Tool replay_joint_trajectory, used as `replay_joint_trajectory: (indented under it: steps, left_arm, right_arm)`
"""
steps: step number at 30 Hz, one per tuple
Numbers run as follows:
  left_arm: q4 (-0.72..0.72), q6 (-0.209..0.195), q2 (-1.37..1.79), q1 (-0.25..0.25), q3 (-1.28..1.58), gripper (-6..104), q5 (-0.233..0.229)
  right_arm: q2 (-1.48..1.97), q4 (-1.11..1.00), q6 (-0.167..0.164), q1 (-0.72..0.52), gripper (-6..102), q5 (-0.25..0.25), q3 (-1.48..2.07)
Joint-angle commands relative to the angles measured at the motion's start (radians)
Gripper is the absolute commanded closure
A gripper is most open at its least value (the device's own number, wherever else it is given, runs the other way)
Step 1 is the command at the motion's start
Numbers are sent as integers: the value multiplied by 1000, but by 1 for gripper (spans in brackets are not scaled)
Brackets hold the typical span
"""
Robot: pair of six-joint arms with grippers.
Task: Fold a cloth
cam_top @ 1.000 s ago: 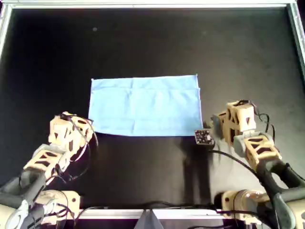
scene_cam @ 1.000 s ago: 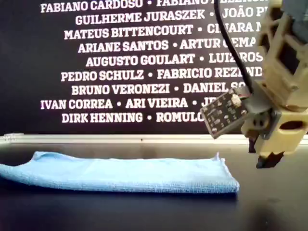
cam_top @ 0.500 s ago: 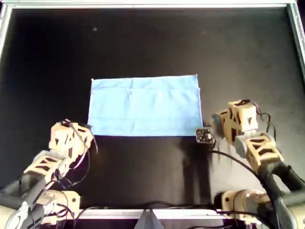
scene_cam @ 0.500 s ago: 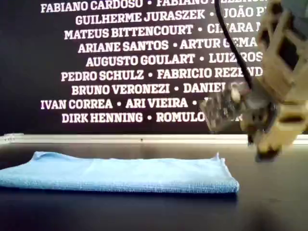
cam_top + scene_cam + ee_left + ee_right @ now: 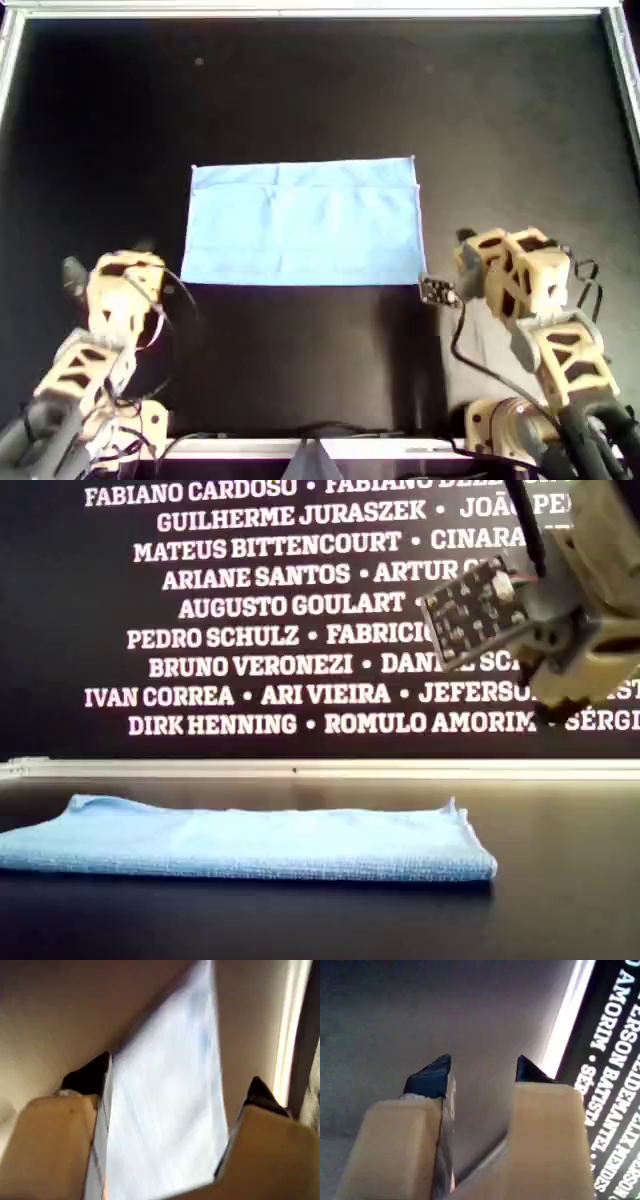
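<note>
My left gripper (image 5: 175,1072) has its fingers (image 5: 87,1077) spread wide, nothing between them, touching nothing; the cloth (image 5: 170,1125) shows in the gap beyond. In the overhead view it (image 5: 120,285) sits just off the cloth's lower-left corner, apart from it. My right gripper (image 5: 482,1072) has its fingers (image 5: 432,1077) parted approx. halfway, empty, bare black surface (image 5: 445,1005) under them. Overhead, it (image 5: 500,275) sits just off the cloth's lower-right corner; in the exterior view it (image 5: 565,675) hangs well above the surface.

Cloth (image 5: 303,222) lies flat mid-surface, folded into a wide rectangle, 2 layers showing at its far edge; exterior view shows it (image 5: 250,840) lying low and even.

Back wall (image 5: 250,610) carries white names: GUILHERME JURASZEK, MATEUS BITTENCOURT, ARIANE SANTOS, AUGUSTO GOULART, PEDRO SCHULZ, BRUNO VERONEZI, IVAN CORREA, ARI VIEIRA, DIRK HENNING, ROMULO AMORIM.
</note>
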Motion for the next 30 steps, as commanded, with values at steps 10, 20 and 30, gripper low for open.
replay_joint_trajectory:
  steps: [10,20,30]
  left_arm:
    - [-3,32,95,-5,80,2,-152]
    - [0,-115,365,-9,80,3,-106]
    - [193,-132,394,-2,77,3,147]
  right_arm:
    - [396,-17,15,-28,45,12,204]
    - [710,-17,12,-28,45,14,396]
    - [683,-15,-3,-3,45,-9,405]
